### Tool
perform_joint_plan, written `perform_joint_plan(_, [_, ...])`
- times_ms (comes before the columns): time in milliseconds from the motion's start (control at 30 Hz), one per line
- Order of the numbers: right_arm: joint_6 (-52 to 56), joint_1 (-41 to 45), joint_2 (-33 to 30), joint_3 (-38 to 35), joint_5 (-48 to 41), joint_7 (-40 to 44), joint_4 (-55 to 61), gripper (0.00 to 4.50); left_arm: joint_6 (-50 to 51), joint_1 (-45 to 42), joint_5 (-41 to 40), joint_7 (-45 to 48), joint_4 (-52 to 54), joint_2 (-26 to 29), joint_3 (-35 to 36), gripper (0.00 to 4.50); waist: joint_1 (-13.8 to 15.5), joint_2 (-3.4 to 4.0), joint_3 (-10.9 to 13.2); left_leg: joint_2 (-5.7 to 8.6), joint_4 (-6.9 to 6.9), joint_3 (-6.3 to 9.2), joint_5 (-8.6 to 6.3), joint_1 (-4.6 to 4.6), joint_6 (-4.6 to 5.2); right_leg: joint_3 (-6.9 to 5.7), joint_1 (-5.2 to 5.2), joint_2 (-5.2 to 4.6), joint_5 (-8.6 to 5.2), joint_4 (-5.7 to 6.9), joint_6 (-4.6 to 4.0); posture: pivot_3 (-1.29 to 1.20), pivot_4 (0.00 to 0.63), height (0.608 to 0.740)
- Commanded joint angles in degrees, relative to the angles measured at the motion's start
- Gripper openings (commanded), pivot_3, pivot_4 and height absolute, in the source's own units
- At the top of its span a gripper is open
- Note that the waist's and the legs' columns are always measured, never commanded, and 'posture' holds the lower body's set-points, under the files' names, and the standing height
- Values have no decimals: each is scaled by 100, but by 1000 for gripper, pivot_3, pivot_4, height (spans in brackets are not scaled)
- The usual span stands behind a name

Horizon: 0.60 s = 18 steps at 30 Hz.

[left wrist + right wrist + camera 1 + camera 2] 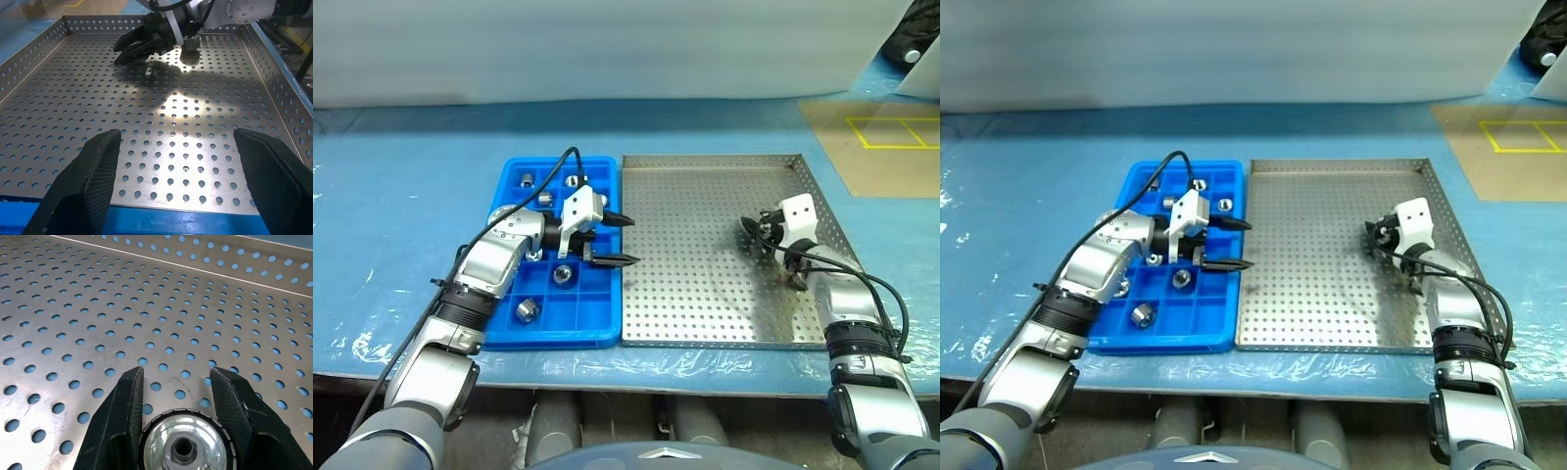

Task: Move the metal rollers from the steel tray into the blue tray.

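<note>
The steel tray [705, 294] lies on the right and the blue tray [558, 338] directly to its left. My right gripper [751, 233] is low over the right part of the steel tray's floor, shut on a metal roller [183, 448]; the shiny cylinder sits between the two black fingers in the right wrist view. Several more metal rollers [528, 310] lie in compartments of the blue tray. Above the blue tray's right edge, my left gripper [632, 241] is open and holds nothing, pointing across the steel tray. The left wrist view also shows the right gripper [122, 54] at the far end.
Both trays rest on a blue sheet covering the table [401, 196]. The steel tray's low perforated rim [29, 58] runs all around it. A brown board with yellow markings [891, 147] lies at the far right.
</note>
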<state>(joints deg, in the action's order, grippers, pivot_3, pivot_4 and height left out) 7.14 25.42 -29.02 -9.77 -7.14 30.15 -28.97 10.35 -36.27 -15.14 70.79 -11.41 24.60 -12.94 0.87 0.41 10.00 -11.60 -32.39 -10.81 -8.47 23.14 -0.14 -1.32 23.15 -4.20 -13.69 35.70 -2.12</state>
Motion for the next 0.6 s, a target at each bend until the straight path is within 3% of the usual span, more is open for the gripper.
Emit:
perform_joint_plan(33, [16,12,33,89,-79,120,452,1706,99,-37,-109,78,234,160,141,3874,-4,0,0,-1,1,-2,0,0,0,1,2,0,0,0,0,-199,150,740])
perform_joint_plan(400, [1219,426,493,750,-745,974,2175,1706,579,210,-469,90,804,943,673,3874,30,5,3,-8,19,-21,2,2,-6,6,17,2,-1,-3,-2,-120,150,740])
perform_joint_plan(600, [1964,919,831,1681,-1286,2203,2754,1706,972,718,-659,-292,1433,1399,1231,3874,77,6,5,-15,33,-21,7,1,-15,2,28,5,-5,1,-7,0,150,740])
